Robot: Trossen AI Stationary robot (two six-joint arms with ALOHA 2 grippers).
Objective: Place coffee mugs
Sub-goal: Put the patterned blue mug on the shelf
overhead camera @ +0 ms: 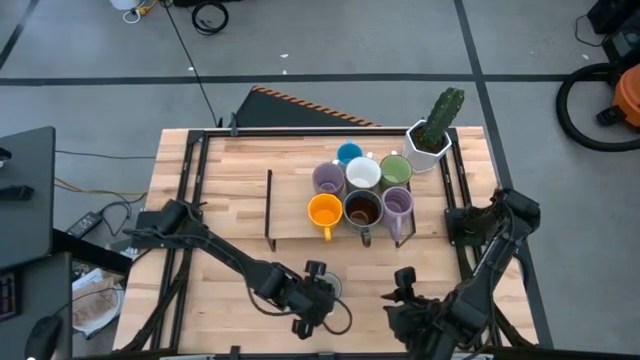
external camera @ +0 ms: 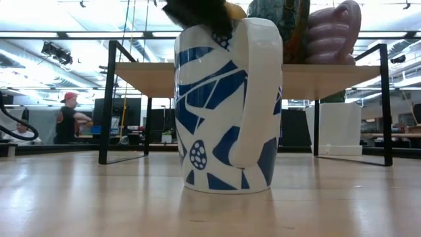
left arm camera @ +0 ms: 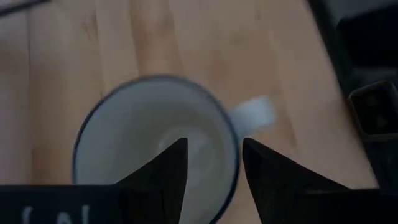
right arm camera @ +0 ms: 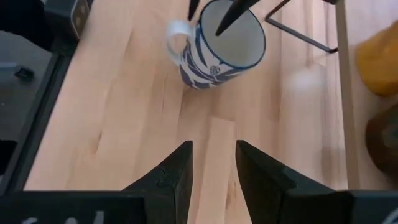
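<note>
Coffee mugs [overhead camera: 361, 192], seven of them, stand clustered on the raised wooden shelf [overhead camera: 290, 200] beside a cactus pot [overhead camera: 428, 146], while a blue-patterned white mug [right arm camera: 217, 46] sits upright on the table [right arm camera: 143, 106] near its front edge. Left pincer [left arm camera: 213, 163] straddles that mug's rim, one finger inside and one outside, not closed. Right pincer [right arm camera: 213, 163] hangs nearby over bare wood, fingers apart.

You have bare tabletop [overhead camera: 215, 200] left of the rack [overhead camera: 269, 210]; seven mugs [overhead camera: 362, 192] crowd the rack's right, with the cactus pot [overhead camera: 428, 146] behind.
</note>
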